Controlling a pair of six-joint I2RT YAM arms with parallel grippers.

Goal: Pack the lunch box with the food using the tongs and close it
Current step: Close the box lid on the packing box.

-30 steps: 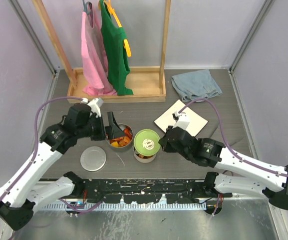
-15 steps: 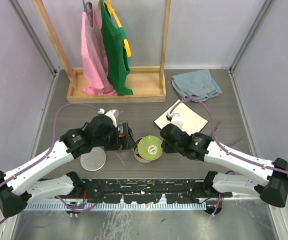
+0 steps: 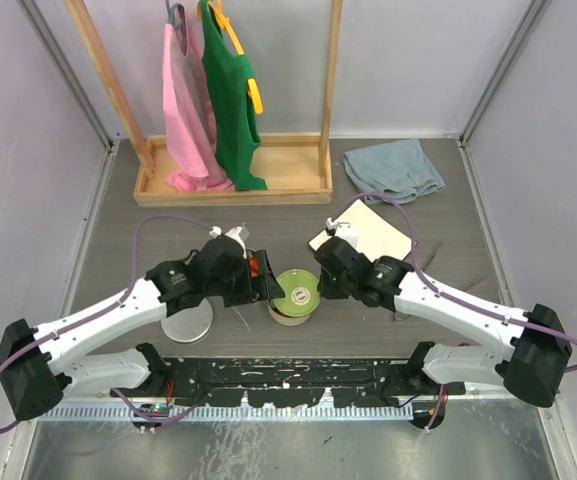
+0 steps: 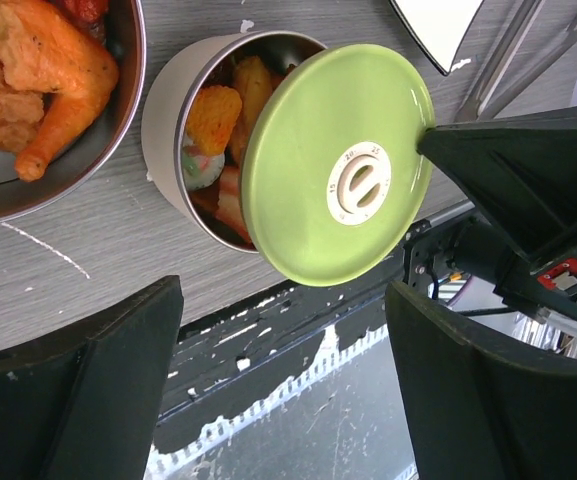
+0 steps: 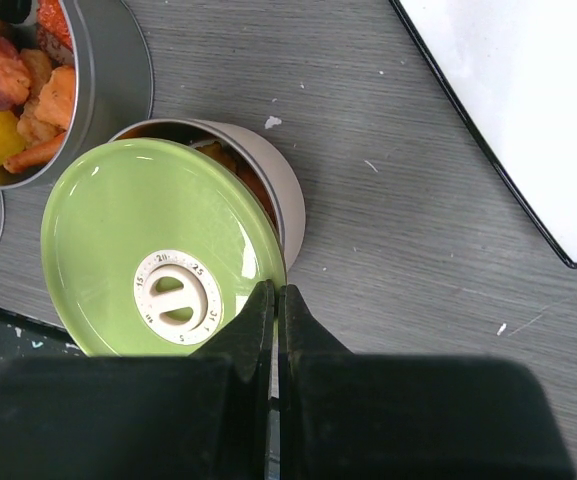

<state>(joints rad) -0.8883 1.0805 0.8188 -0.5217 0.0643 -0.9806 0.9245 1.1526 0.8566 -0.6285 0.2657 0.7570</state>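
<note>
Lunch box [image 4: 163, 130] is two round, shiny steel tins, side by side at the near middle of the table [image 5: 418, 170]. The left tin [image 5: 118, 70] is open and full of food [image 4: 48, 60]: bumpy orange, red and yellow chunks. A smooth, round green lid [image 5: 138, 220] slants over the right tin [image 5: 286, 200], and food shows under its left side. The lid has a cream knob in the middle with the numbers 15, 20 and 25 on it. The right claw [image 5: 276, 300] is pinched tight on the lid's edge. The left claw [image 4: 285, 300] is wide apart and holds nothing. A flat steel lid [image 3: 186, 318] lies to the left. A white square plate [image 5: 508, 100] lies far right.
</note>
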